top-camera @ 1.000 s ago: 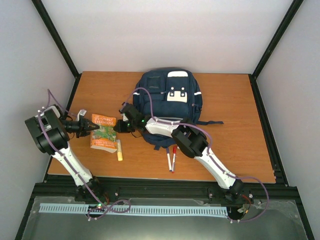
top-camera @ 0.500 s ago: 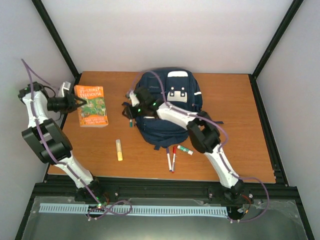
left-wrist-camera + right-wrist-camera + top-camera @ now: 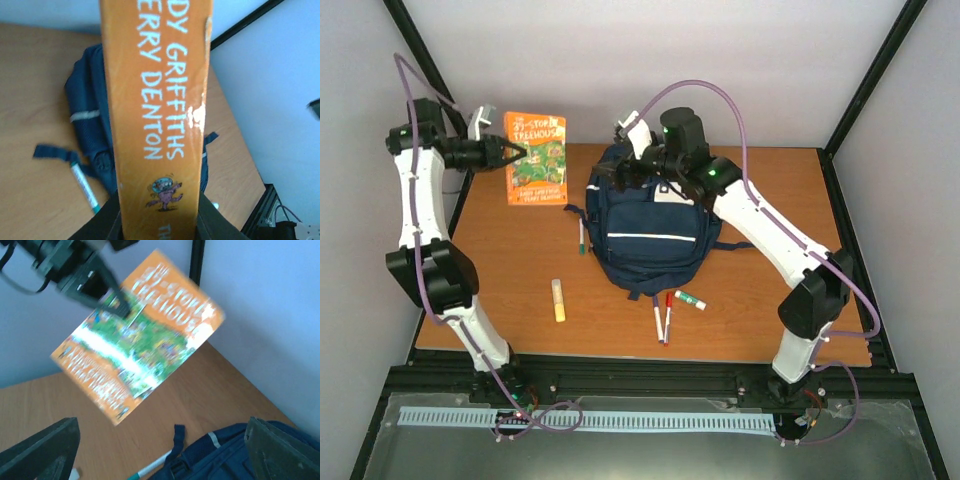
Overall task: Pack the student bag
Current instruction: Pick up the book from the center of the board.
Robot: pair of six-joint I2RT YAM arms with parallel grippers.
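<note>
The student bag (image 3: 645, 235), navy with a white stripe, sits mid-table; its top edge also shows in the right wrist view (image 3: 240, 455) and its side in the left wrist view (image 3: 90, 115). My left gripper (image 3: 513, 155) is raised at the back left, shut on an orange book (image 3: 536, 158). The book's spine (image 3: 160, 115) fills the left wrist view, between the dark fingers (image 3: 100, 227). My right gripper (image 3: 622, 176) hovers over the bag's top left corner. Its fingers (image 3: 45, 450) stand wide open with nothing between them, facing the book (image 3: 140, 360).
A green-capped marker (image 3: 581, 237) lies left of the bag. A yellow glue stick (image 3: 559, 300) lies near the front. A red marker, a purple-blue one and a green-capped one (image 3: 690, 300) lie in front of the bag. Black frame posts stand at the table's back corners.
My left arm lifted the book off the table, up toward the back left. My right arm rose from the bag's left side to its top and opened. The bag stayed in place.
</note>
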